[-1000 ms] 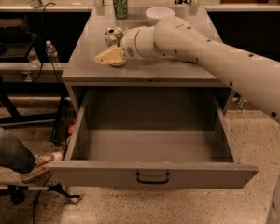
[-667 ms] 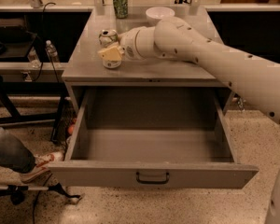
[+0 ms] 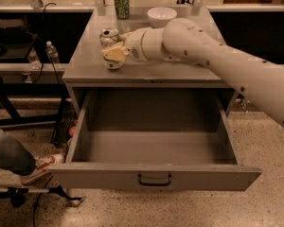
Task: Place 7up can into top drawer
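The jaws of the gripper [image 3: 114, 56] pinch the 7up can [image 3: 109, 35] around its middle. One pale yellow finger [image 3: 116, 54] lies across the can's front, and the other is hidden behind the can, so how wide they stand can only be judged by the can between them. The can sits at the upper left of centre, over the left part of the bench [image 3: 184, 72] and near its front edge. Its silver top shows above the finger and its base just below. Whether the base rests on the bench or hangs just off it is hard to make out, and its label is mostly covered.

The white arm [image 3: 217, 56] comes in from the right edge, where it is cut off.

The top drawer [image 3: 104, 176] stands pulled out toward the bottom of the frame, below the can and not touching it, with its dark handle [image 3: 154, 179] at the centre of the front panel.

At the back of the bench stand a green can [image 3: 121, 4] and a white bowl [image 3: 161, 17], well apart from the jaws. At the lower left, a shoe [image 3: 40, 167] and part of a leg are cut off by the frame edge.
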`<move>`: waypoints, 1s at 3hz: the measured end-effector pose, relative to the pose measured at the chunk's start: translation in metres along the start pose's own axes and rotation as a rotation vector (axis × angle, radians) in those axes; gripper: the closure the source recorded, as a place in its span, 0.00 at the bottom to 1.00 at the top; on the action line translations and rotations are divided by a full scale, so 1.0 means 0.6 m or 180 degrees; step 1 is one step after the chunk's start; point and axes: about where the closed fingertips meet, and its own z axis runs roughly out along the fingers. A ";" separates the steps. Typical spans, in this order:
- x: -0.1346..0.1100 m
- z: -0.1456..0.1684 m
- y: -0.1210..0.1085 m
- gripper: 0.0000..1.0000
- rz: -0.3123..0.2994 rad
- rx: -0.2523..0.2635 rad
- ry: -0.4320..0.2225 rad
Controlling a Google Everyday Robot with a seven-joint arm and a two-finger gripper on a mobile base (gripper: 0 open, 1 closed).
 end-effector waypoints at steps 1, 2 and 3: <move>-0.013 -0.074 0.009 1.00 -0.0052 0.0092 -0.0057; -0.005 -0.154 0.016 1.00 -0.0073 0.0149 0.0087; 0.023 -0.223 0.029 1.00 -0.0038 0.0075 0.0315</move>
